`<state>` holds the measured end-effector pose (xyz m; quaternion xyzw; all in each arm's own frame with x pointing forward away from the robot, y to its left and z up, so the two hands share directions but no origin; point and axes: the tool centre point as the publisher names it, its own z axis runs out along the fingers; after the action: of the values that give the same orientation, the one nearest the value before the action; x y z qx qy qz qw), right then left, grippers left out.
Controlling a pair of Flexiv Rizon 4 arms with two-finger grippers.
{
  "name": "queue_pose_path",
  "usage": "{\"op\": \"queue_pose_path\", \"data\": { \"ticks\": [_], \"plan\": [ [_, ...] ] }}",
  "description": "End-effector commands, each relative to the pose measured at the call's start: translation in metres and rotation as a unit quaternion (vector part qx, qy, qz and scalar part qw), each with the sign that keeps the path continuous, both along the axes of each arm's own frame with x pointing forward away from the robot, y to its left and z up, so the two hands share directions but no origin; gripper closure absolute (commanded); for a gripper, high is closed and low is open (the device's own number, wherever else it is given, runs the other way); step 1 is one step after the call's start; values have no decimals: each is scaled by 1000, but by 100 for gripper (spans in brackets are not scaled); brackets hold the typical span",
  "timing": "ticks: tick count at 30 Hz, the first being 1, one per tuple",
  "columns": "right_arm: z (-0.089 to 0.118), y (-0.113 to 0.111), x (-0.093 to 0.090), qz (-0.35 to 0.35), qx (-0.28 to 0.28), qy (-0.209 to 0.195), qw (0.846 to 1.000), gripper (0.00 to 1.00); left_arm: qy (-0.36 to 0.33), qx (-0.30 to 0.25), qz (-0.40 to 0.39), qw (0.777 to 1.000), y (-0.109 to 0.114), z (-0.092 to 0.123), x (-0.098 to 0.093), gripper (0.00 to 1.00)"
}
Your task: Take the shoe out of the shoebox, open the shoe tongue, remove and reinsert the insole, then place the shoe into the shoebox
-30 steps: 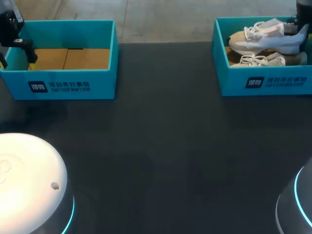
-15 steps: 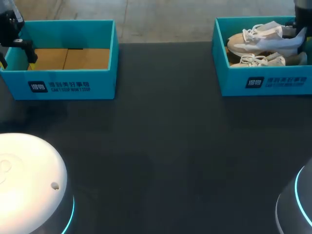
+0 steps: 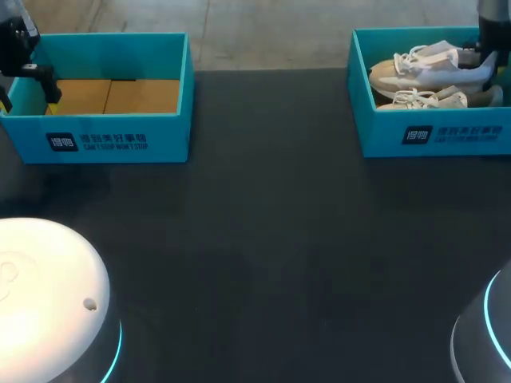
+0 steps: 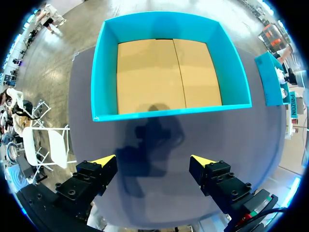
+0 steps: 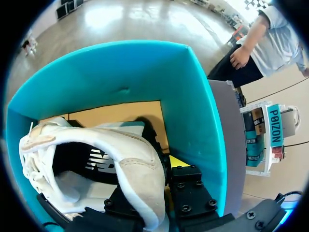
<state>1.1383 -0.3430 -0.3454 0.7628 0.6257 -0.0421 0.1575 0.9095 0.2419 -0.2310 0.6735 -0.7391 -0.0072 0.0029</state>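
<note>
Shoe [image 5: 135, 159] is clamped at the heel by the right gripper [image 5: 157, 176], plain only from its wrist. Head view adds a second shoe [image 3: 423, 99]; left gripper [image 4: 153, 160] hangs spread.

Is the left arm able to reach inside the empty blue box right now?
Probably yes. The left arm hangs just short of the empty box, its jaws open. The box has no lid, and nothing lies between them.
</note>
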Motion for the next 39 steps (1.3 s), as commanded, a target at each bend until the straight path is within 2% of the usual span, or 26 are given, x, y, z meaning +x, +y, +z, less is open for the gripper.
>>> {"op": "queue_pose_path", "data": {
  "ticks": [1,27,36,39],
  "plan": [
    [-5,-1,5,-1,1,6,1000,100,-1,1,0,1000,0,1,-1,0],
    [-36,3,19,16,11,35,999,100,-1,1,0,1000,0,1,-1,0],
    [-38,0,21,23,21,39,999,100,-1,1,0,1000,0,1,-1,0],
    [-37,0,21,24,21,39,999,76,-1,1,0,1000,0,1,-1,0]
  ]
}}
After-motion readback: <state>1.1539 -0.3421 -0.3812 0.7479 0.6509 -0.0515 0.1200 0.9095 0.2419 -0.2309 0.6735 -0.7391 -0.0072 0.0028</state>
